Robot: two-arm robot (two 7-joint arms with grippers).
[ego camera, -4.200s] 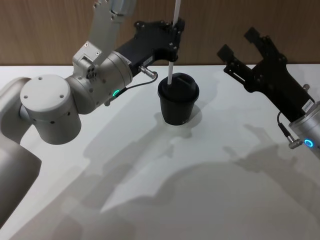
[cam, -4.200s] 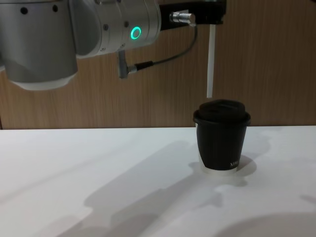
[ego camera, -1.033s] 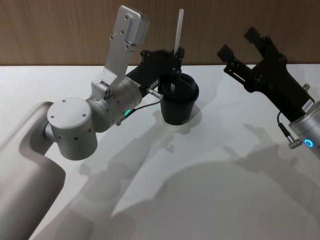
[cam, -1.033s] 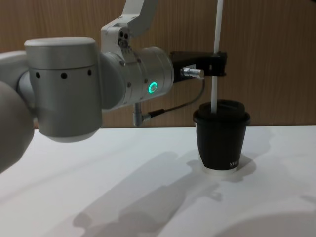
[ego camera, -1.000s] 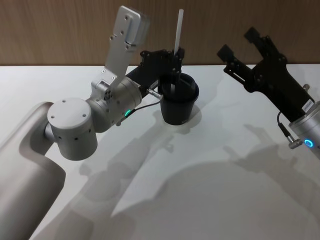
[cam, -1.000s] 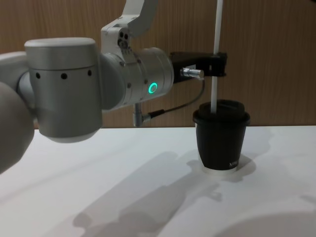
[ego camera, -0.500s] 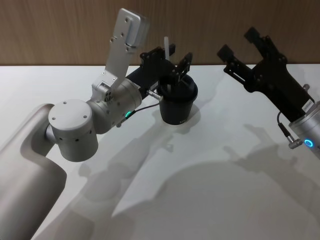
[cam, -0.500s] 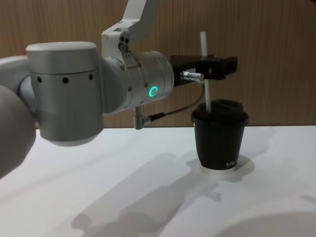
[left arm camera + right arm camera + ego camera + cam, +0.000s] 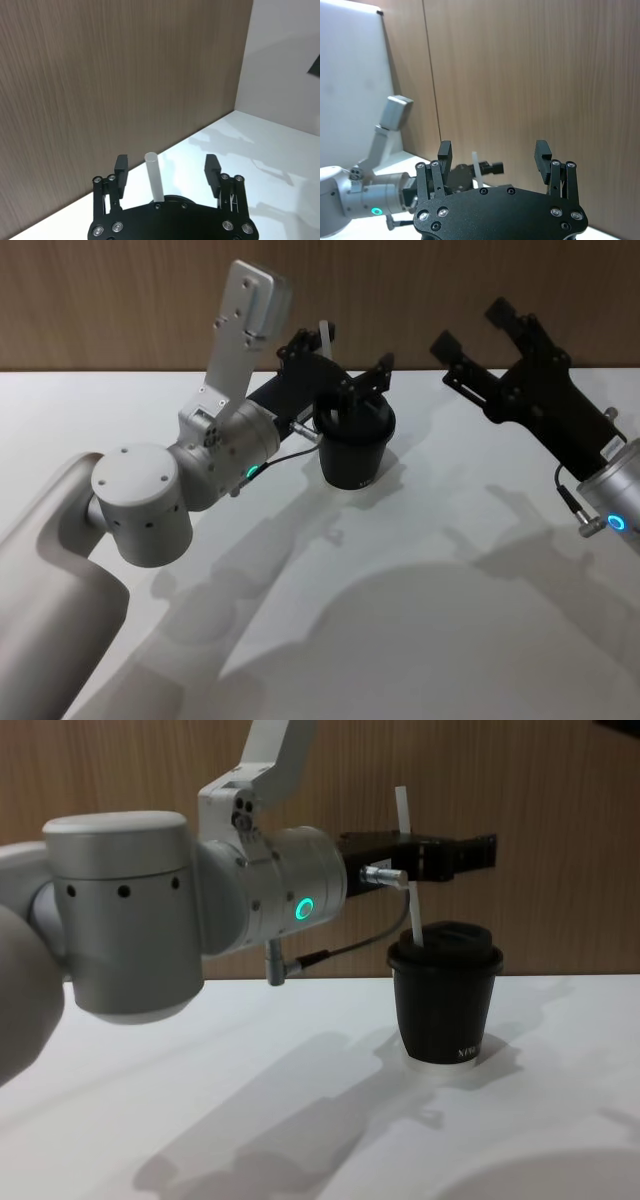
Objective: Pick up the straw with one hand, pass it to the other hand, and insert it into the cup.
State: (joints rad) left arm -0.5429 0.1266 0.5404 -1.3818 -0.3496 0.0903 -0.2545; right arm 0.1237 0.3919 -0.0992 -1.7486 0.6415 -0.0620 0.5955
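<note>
The black lidded cup (image 9: 354, 452) stands on the white table (image 9: 420, 620) near the back wall. The white straw (image 9: 325, 337) sticks through its lid and leans toward the left. In the chest view the straw (image 9: 404, 830) rises above the cup (image 9: 445, 1010). My left gripper (image 9: 342, 358) hovers open just above the lid, its fingers on either side of the straw and clear of it. In the left wrist view the straw (image 9: 153, 177) stands between the spread fingers of the left gripper (image 9: 166, 165). My right gripper (image 9: 472, 327) is open and empty, raised off to the right.
A wood-panelled wall (image 9: 120, 300) runs behind the table. The left arm's silver body (image 9: 150, 500) with its black cable (image 9: 340, 948) stretches over the table's left half. The right wrist view looks past the right gripper (image 9: 494, 150) at the left arm (image 9: 370, 200).
The left gripper, shut on the straw earlier, has opened. The straw has dropped deeper into the cup and now tilts left. The right arm has not moved.
</note>
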